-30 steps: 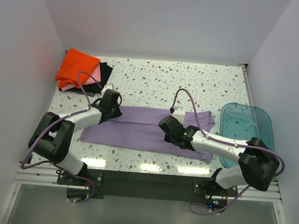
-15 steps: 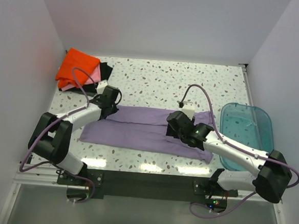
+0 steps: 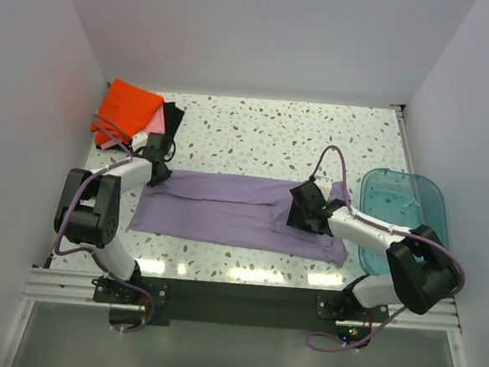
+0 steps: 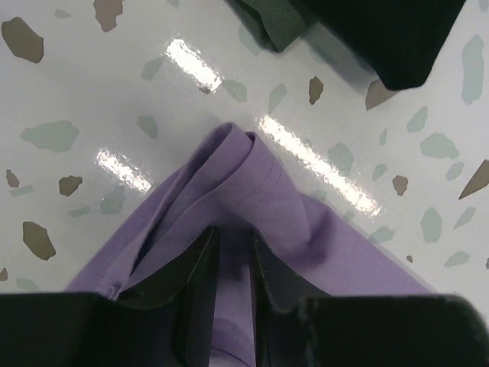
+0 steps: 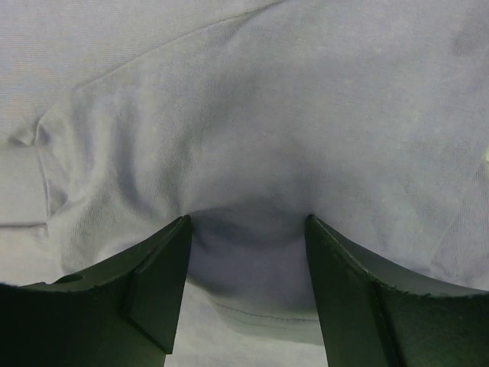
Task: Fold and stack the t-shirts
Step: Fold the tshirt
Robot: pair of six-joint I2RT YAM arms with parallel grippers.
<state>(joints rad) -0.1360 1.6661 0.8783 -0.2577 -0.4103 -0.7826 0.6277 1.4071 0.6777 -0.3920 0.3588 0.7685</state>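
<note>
The lavender t-shirt (image 3: 226,212) lies flat on the table (image 3: 257,126), stretching from one tool to the other. The left tool (image 4: 235,256) has its fingers nearly together, pinching a raised fold at the shirt's corner. Just ahead of it lies the black t-shirt (image 4: 382,30). The right tool (image 5: 248,229) is spread wide, its fingers pressed onto the lavender cloth, which bulges up between them.
</note>
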